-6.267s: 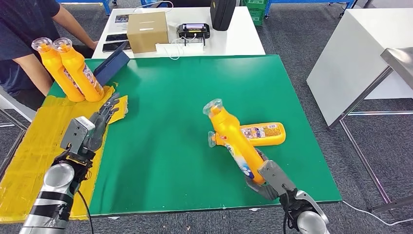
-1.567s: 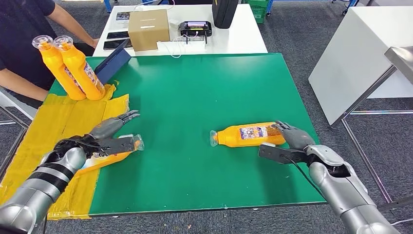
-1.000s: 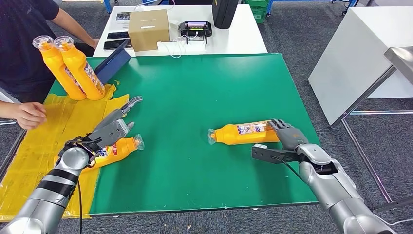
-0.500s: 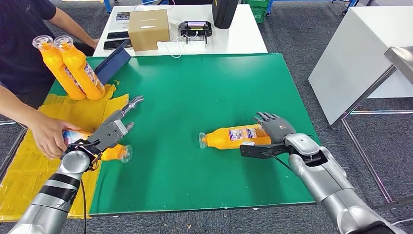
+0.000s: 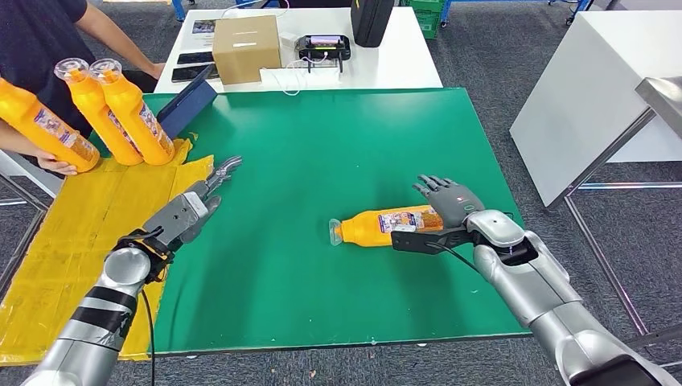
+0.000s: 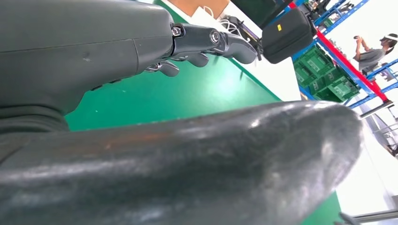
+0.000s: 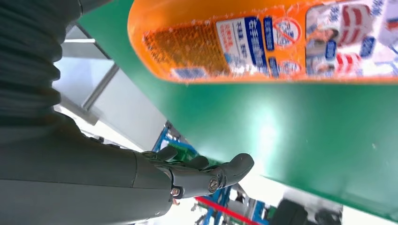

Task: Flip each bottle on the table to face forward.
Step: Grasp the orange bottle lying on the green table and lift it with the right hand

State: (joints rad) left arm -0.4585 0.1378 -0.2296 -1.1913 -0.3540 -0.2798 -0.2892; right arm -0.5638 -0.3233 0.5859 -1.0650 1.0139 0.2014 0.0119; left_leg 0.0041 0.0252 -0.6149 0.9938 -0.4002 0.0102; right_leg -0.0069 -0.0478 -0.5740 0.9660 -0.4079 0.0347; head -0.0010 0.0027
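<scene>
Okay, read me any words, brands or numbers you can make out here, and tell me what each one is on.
None can be read.
Lying bottle: label print, seen close in the right wrist view, too blurred to read.
Standing bottles: labels too small.
Cardboard box: no legible print.

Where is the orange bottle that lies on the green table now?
In the head view, the orange bottle lies on its side on the green table, right of centre, its cap toward the robot's left and its base at the right hand.

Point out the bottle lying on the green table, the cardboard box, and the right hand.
lying bottle [image 5: 386, 226], head view, label.
cardboard box [image 5: 246, 50], head view, front face.
right hand [image 5: 450, 201], head view, back of hand.
</scene>
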